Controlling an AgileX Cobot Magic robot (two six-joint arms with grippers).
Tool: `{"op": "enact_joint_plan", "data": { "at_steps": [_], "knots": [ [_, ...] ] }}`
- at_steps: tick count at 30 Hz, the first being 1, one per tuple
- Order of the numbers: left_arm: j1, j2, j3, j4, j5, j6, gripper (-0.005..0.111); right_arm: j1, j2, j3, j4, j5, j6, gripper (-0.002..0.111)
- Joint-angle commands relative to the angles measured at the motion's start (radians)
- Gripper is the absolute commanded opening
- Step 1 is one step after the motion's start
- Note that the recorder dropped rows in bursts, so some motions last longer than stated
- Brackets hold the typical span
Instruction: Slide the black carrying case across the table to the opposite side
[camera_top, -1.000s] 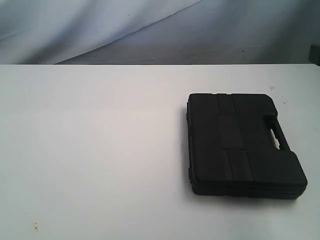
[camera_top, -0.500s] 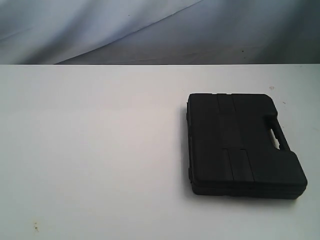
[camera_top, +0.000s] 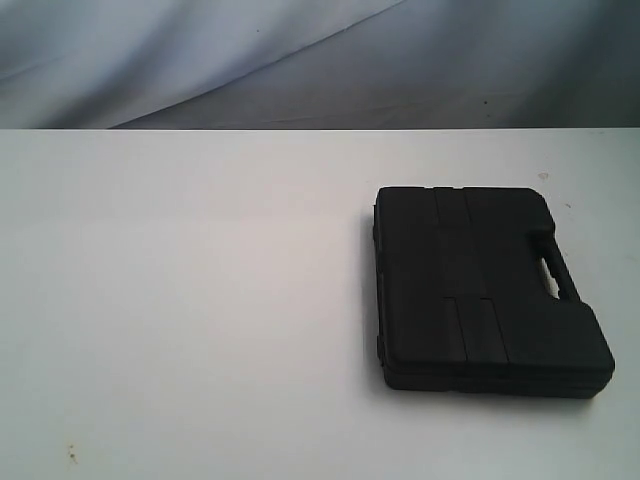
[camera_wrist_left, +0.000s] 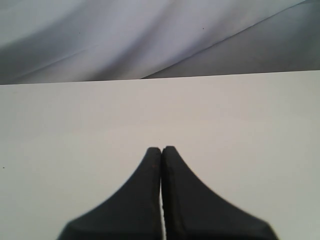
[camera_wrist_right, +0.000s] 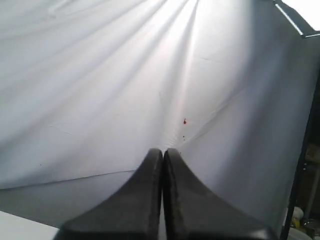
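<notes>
The black carrying case (camera_top: 480, 290) lies flat on the right half of the white table (camera_top: 200, 300), its handle (camera_top: 553, 268) on the side toward the right edge. Neither arm shows in the exterior view. In the left wrist view my left gripper (camera_wrist_left: 161, 150) is shut with nothing in it, hovering over bare tabletop (camera_wrist_left: 75, 125); the case is out of that view. My right gripper (camera_wrist_right: 163, 151) is also shut and empty, pointing at the white backdrop cloth (camera_wrist_right: 125, 75), with only a corner of the table (camera_wrist_right: 20, 227) visible.
A wrinkled white cloth (camera_top: 300, 60) hangs behind the table's far edge. Small specks mark the tabletop near the front left (camera_top: 71, 455). A dark frame post (camera_wrist_right: 305, 150) stands at the edge of the right wrist view.
A dark object at the far right edge one second ago has left the exterior view. The case has not moved.
</notes>
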Motion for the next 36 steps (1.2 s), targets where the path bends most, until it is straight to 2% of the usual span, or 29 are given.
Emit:
{"op": "enact_joint_plan", "data": {
  "at_steps": [1,5,12,14,17,25,29,36],
  "knots": [
    [0.002,-0.007,0.005,0.0,-0.014,-0.003,0.0,0.0,-0.013,0.008,-0.099,0.119,-0.007,0.0],
    [0.002,-0.007,0.005,0.0,-0.014,-0.003,0.0,0.0,-0.013,0.027,-0.1,0.156,0.026,0.0],
    [0.002,-0.007,0.005,0.0,-0.014,-0.003,0.0,0.0,-0.013,0.167,0.006,0.024,0.045,0.0],
    [0.002,-0.007,0.005,0.0,-0.014,-0.003,0.0,0.0,-0.013,0.169,0.014,0.075,0.028,0.0],
    [0.002,-0.007,0.005,0.0,-0.014,-0.003,0.0,0.0,-0.013,0.175,0.07,0.129,0.131,0.0],
    [0.002,-0.007,0.005,0.0,-0.014,-0.003,0.0,0.0,-0.013,0.318,0.084,-0.105,0.18,0.0],
    [0.002,-0.007,0.005,0.0,-0.014,-0.003,0.0,0.0,-0.013,0.388,0.049,-0.105,0.176,0.0],
    [0.002,-0.007,0.005,0.0,-0.014,-0.003,0.0,0.0,-0.013,0.388,0.049,-0.05,0.176,0.0]
  ]
}}
